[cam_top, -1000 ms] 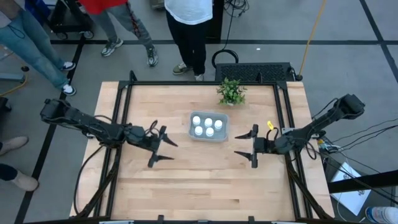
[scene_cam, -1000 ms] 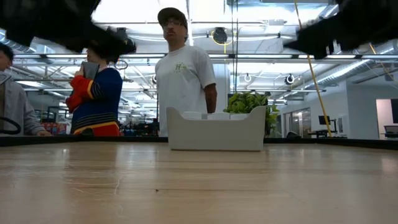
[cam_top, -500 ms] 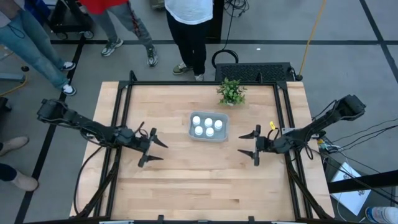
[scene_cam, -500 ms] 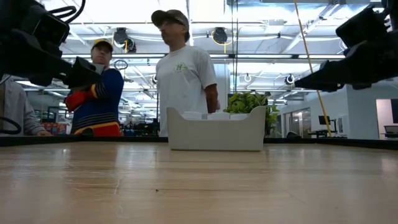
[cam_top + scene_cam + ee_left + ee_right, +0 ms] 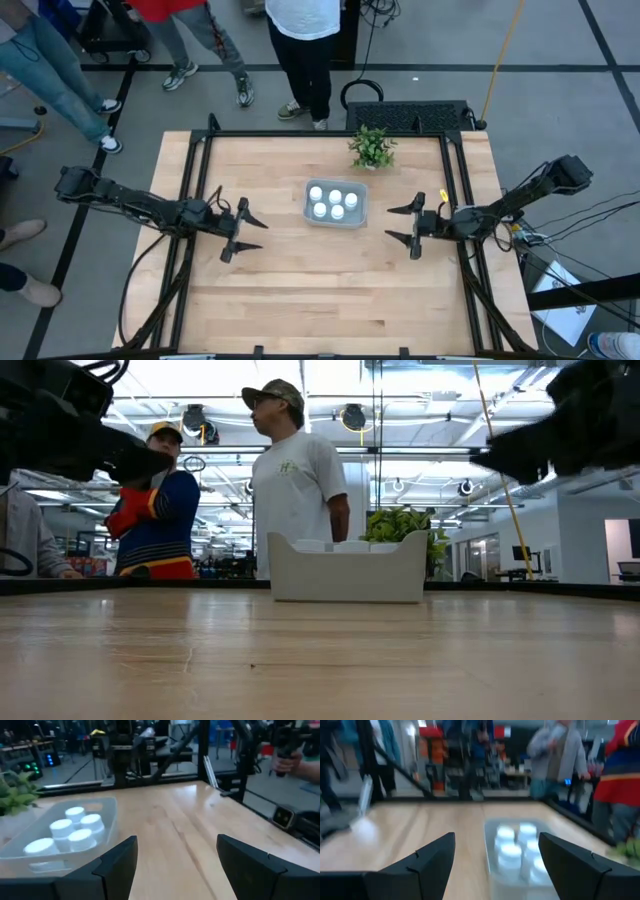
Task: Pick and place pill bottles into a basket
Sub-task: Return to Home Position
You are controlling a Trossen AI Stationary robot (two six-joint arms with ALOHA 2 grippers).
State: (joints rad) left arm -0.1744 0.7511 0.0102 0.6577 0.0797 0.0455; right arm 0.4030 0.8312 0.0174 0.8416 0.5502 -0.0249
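The left gripper [image 5: 258,235] hangs above the wood on the basket's left with its two fingers spread wide and nothing between them; its own wrist view shows bare tabletop in the gap. The right gripper [image 5: 392,223] mirrors it on the other side, likewise parted and empty, and both point inward at the basket from well clear of its walls. Between them the basket [image 5: 335,223] sits a little behind the middle of the table [image 5: 300,290], just in front of the potted plant [image 5: 371,147], and the pill bottles [image 5: 320,210] stand upright inside it, clustered cap to cap. From above I count five white caps, and the left wrist view makes all five plain. No bottle shows on the open wood in any view, which suggests the placing is finished and the step in hand is the retreat to rest. That calls for no grasp at all: each arm needs only to fold back toward its own edge of the table, travelling away from the basket so that no finger catches its rim or shifts it. People [image 5: 300,40] stand beyond the far edge, outside the arms' likely path.
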